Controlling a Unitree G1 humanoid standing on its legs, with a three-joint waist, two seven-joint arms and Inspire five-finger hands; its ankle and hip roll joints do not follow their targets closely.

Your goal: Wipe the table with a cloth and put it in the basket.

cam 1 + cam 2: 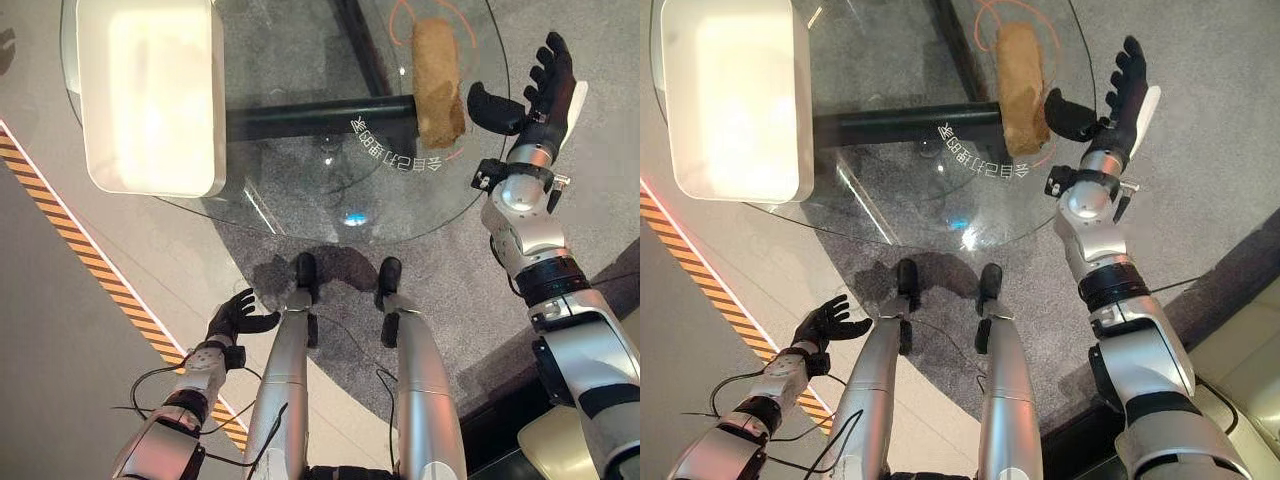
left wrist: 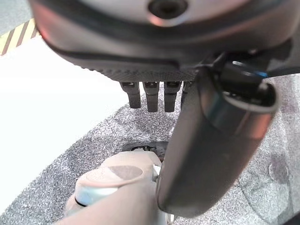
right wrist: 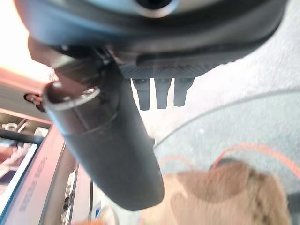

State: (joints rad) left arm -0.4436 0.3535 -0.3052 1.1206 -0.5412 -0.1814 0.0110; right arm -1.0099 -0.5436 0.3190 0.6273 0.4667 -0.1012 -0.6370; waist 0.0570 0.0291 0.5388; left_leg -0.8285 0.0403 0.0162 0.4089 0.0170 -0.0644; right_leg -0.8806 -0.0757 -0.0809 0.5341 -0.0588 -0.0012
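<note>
- Since we're going near to far: the left hand (image 1: 236,316) hangs low by the robot's side, well short of the table, fingers loosely spread with nothing in them. Looks idle to me.
- Next out is the round glass table (image 1: 300,215), see-through, with a dark bar of its frame running under the top and grey carpet visible through it.
- On the robot's right side, the right hand (image 1: 540,95) is up at the table's right edge with its fingers straight and spread wide, thumb sticking out toward the cloth. It's holding nothing. The thumb tip sits just beside the cloth; I can't tell if it's actually touching.
- The cloth (image 1: 438,80) is a tan, rolled-up bundle lying on the glass inside an orange outline, on the right part of the table. In the right wrist view it shows right past the thumb, so the hand is lined up close.
- Farther left on the table is the white basket (image 1: 150,170), a rounded rectangular tub, well apart from the cloth.
- My read: this is the very start, reaching for the cloth. No wiping done yet as far as I can judge.
- Next move calls for lowering that open hand onto the roll and closing round it, then sweeping across the glass. Slippery top, so the cloth could skid away instead of getting grabbed.
</note>
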